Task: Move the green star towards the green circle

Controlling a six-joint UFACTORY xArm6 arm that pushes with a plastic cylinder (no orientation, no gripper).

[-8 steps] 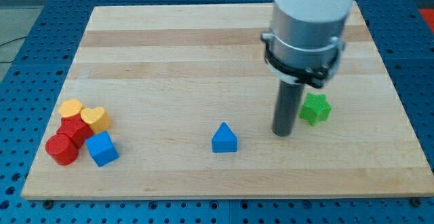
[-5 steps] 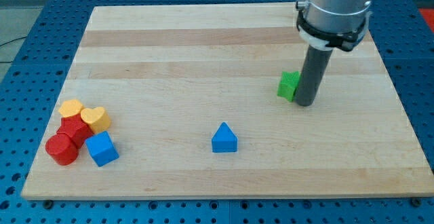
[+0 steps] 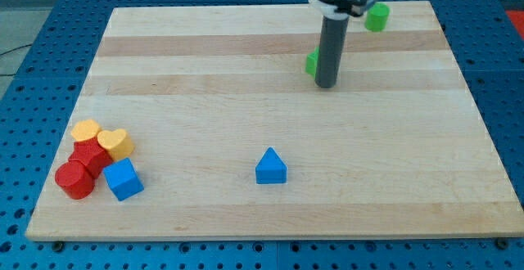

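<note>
The green star [image 3: 312, 62] lies on the wooden board, right of centre toward the view's top; the rod hides most of it, so only its left edge shows. My tip [image 3: 327, 84] stands right against the star's lower right side. The green circle [image 3: 377, 16] sits near the board's top edge, up and to the right of the star, apart from it.
A blue triangle [image 3: 271, 167] lies toward the view's bottom, centre. At the lower left is a cluster: an orange block [image 3: 85, 131], a yellow heart [image 3: 116, 143], two red blocks [image 3: 75, 180] and a blue cube [image 3: 124, 179]. The board's top edge [image 3: 246, 9] runs close to the green circle.
The rod swept from the star's lower left round to its right and pushed it up and to the left. The arm moved up the view, uncovering the green circle.
</note>
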